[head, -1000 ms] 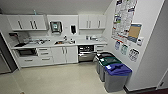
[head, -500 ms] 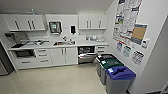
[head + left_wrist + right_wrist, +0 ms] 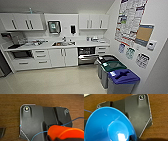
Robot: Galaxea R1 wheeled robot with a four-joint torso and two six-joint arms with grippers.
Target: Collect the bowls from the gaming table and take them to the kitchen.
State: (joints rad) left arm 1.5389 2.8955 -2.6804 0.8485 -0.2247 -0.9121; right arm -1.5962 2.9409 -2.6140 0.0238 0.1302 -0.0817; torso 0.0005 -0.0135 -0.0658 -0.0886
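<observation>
A: What is seen from the head camera?

B: The kitchen is seen ahead. White cabinets with dark handles are fixed on the wall, and more are placed under the white counter. A steel sink is set in the counter, near its middle. A dishwasher is built in just beside the lower doors.

A: And at the right side?

B: Three bins are lined along the right wall. The nearest is closed with a blue lid, the next with a green lid, the farthest with a black lid. Posters are hung on the wall above them.

A: Where are the bowls?

B: A blue bowl is shown very large in the right wrist view, its hollow side turned to the camera. It is seen in front of the robot's dark plate, with a brown wooden surface behind. In the left wrist view a part of an orange bowl is seen, and a thin blue cable is passed just beside it.

A: Are the bowls gripped?

B: This cannot be told. For the left gripper and also for the right gripper, it is not shown whether they are released or clenched.
</observation>
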